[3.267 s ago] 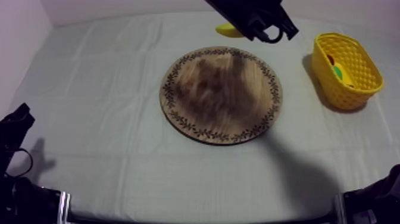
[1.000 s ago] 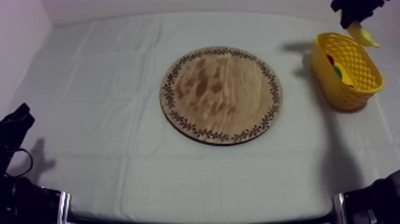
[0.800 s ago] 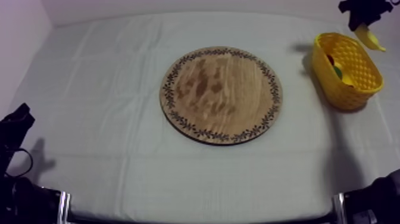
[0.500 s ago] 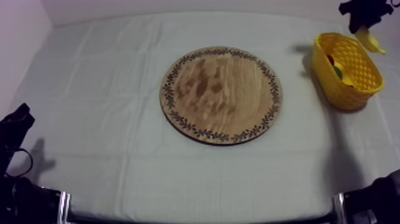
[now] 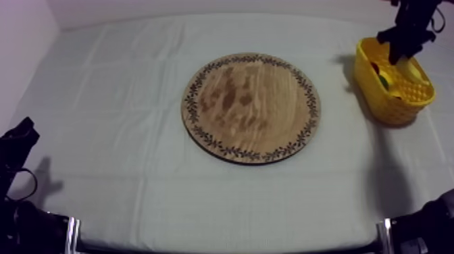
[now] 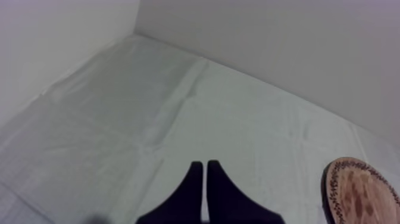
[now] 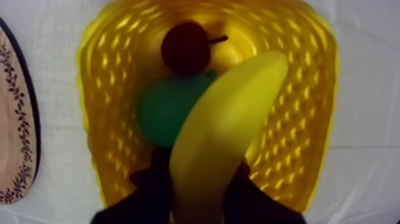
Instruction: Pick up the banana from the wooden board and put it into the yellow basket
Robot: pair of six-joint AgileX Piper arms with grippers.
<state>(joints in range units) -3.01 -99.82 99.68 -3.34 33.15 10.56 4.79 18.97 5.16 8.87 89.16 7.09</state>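
In the right wrist view the yellow banana (image 7: 229, 125) sits between my right gripper's (image 7: 199, 182) black fingers, which are shut on it. It hangs tip-down inside the mouth of the yellow basket (image 7: 89, 119). In the top view the right gripper (image 5: 407, 37) is low over the basket (image 5: 378, 94) at the far right of the table. The round wooden board (image 5: 251, 107) lies bare in the middle. My left gripper (image 5: 20, 138) rests at the lower left. In its wrist view its fingers (image 6: 193, 184) lie together as a narrow wedge.
A small red fruit (image 7: 186, 47) and a green pear (image 7: 161, 113) lie in the basket under the banana. The board's rim (image 7: 12, 119) is just beside the basket. Open cloth surrounds the board (image 6: 363, 190).
My right gripper carried the banana from behind the board over to the basket, then came down so the banana now dips into it. The left arm has not moved.
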